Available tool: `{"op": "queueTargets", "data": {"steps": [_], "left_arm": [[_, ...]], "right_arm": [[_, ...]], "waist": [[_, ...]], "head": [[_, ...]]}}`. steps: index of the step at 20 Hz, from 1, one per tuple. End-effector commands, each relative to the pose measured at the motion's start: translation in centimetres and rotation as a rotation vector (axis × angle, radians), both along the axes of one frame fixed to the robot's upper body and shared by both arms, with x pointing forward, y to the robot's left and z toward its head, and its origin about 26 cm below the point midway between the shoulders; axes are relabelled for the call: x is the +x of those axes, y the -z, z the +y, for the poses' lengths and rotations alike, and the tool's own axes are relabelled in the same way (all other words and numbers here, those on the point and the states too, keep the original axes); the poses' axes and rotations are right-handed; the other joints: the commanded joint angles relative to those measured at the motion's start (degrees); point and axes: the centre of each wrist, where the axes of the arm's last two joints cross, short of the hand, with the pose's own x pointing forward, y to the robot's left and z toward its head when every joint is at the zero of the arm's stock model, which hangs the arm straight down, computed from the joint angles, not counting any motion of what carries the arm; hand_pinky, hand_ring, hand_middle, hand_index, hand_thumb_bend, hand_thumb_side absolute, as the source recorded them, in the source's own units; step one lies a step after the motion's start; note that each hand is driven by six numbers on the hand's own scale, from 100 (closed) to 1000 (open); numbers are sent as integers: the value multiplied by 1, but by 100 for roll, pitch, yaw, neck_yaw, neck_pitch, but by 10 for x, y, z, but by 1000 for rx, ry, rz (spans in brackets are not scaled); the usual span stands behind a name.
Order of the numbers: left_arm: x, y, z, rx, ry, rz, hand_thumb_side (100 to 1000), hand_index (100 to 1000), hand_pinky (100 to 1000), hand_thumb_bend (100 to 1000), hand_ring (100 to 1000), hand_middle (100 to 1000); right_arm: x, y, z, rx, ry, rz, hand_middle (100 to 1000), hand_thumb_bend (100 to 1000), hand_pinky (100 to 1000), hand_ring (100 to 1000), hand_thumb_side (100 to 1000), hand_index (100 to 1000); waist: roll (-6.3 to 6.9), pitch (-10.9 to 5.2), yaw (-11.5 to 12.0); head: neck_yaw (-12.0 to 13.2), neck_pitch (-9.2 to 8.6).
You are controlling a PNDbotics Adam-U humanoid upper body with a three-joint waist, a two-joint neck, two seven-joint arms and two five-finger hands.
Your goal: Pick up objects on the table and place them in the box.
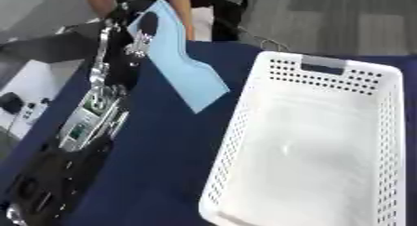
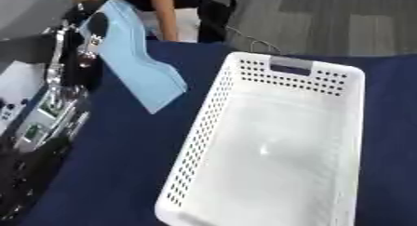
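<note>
Left hand (image 1: 140, 33): raised at the far left of the table, its dark fingers closed round the upper end of the light blue piece, pinching it near the top edge.
Left arm (image 1: 91, 113): runs from the lower left corner up to the hand, black with silver joints and a pale panel midway along it.
Light blue piece (image 1: 183, 67): a flat, stiff-looking sheet or pouch (what it is exactly cannot be made out), hanging down and to the right from the hand, tilted, its lower corner pointing toward the tablecloth just left of the basket's near-left wall. Whether that corner touches the cloth cannot be told.
White basket (image 1: 236, 141): a perforated plastic box with a handle slot in its far wall, standing to the right of the hand and below it in the view; the blue piece is outside it, beside its left rim.
Table (image 1: 155, 164): covered in dark blue cloth, under both hand and basket.
Right hand: shows in neither view.
</note>
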Motion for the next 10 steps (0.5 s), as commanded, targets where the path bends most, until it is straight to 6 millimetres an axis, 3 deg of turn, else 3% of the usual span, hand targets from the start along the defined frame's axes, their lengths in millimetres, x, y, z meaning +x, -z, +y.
{"op": "queueTargets", "data": {"steps": [1,5,10], "left_arm": [[-4,-23,-6,68,73,-38,184,131,100,100,100,100],[-1,-36,-23,115,166,-51,192,133,100,100,100,100],[2,-50,-39,210,210,-147,100,140,100,100,100,100]], "right_arm": [[-2,-5,-2,-13,-8,-21,735,100,863,741,742,994],[-2,-4,-1,-16,-11,-18,735,100,863,741,742,993],[-2,-6,0,-17,-24,-15,734,100,860,740,743,985]], "waist": [[14,-156,1],[24,-180,-10],[58,-203,-80]], "head": [[52,49],[-43,122],[-132,169]]}}
